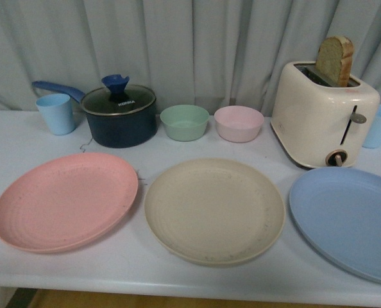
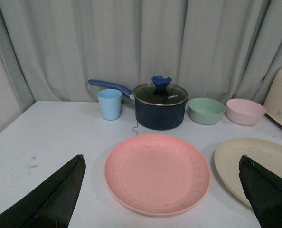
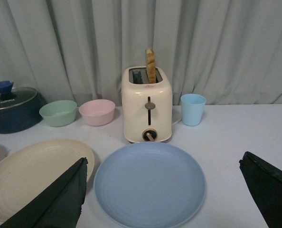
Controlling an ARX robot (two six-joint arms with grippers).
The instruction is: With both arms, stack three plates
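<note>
Lying in a row along the near side of the white table (image 1: 177, 144), the three large round matte plates are flat and unstacked. The pink plate (image 1: 65, 201) is on the left, the beige plate (image 1: 214, 210) is in the middle just beside it, and the blue plate (image 1: 347, 218) is on the right, partly cut off by the frame.

Behind them, before a grey curtain (image 1: 197, 45), stand:
- a light blue plastic cup (image 1: 56, 113)
- a dark blue saucepan with a glass lid (image 1: 119, 115)
- a small green bowl (image 1: 185, 122)
- a small pink bowl (image 1: 238, 123)
- a cream toaster (image 1: 322, 115) with a slice of bread (image 1: 335, 59) upright in its slot
- a second light blue cup (image 1: 380, 125), just to the right of the toaster

Neither arm shows in the front view. In the left wrist view, the left gripper (image 2: 161, 159) has its black fingers (image 2: 60, 194) spread wide with nothing between them, and the pink plate lies on the table ahead. In the right wrist view, the right gripper (image 3: 164, 157) is likewise spread wide and empty, its black fingers (image 3: 60, 199) framing the blue plate, which lies in front of the toaster.
</note>
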